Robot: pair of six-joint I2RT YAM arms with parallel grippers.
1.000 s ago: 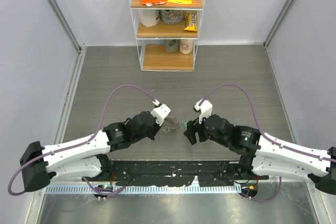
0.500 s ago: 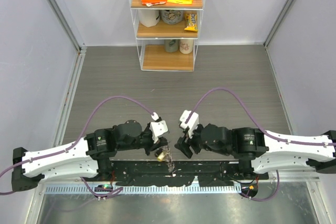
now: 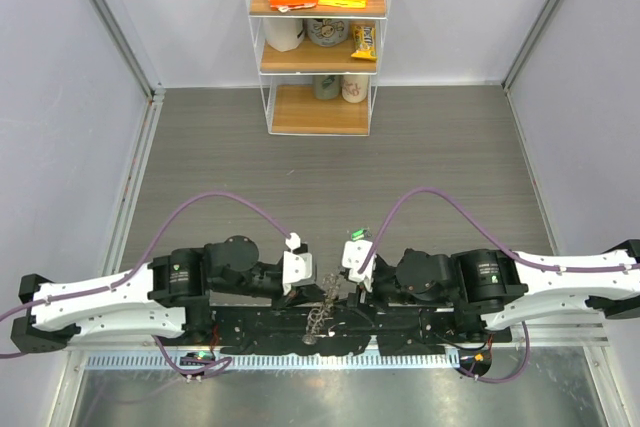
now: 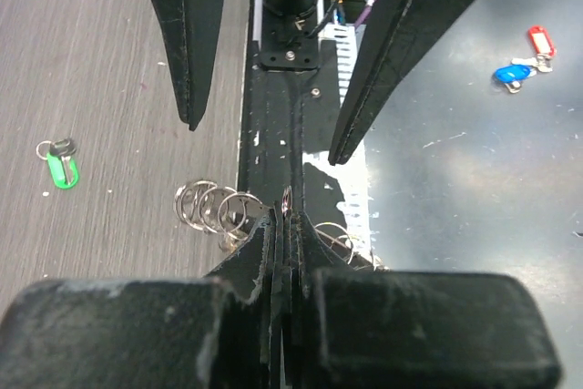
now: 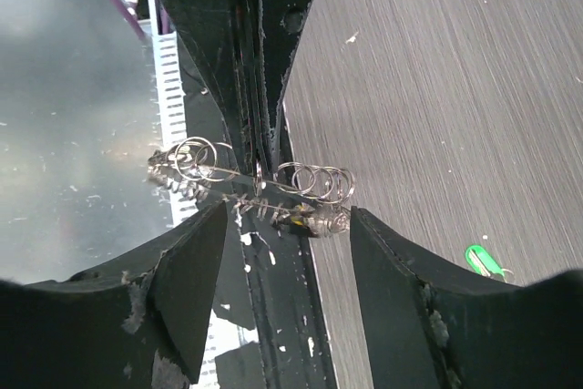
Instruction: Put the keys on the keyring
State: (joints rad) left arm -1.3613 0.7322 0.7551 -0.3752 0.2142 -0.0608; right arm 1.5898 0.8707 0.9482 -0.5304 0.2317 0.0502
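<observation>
My left gripper (image 3: 310,289) is shut on the keyring (image 3: 319,313) and holds it over the black base rail at the near edge. In the left wrist view the jaws (image 4: 284,216) pinch the ring wire, with small loops (image 4: 214,207) on either side. My right gripper (image 3: 345,287) faces it, open and empty. In the right wrist view its fingers (image 5: 196,261) straddle the keyring (image 5: 314,179) without touching. A black and brassy key (image 5: 305,219) hangs on the ring. The green key (image 3: 357,234) lies on the table, also visible in the left wrist view (image 4: 62,170) and the right wrist view (image 5: 487,261).
A clear shelf unit (image 3: 318,37) with snack boxes and cups stands at the far middle. A metal sheet (image 4: 474,179) beyond the base rail holds a blue key tag (image 4: 512,73) and a red key tag (image 4: 539,41). White walls enclose both sides.
Both arms drew back from mid-table to the near edge. The left gripper carried the keyring with it. The green key now lies on the table, uncovered.
</observation>
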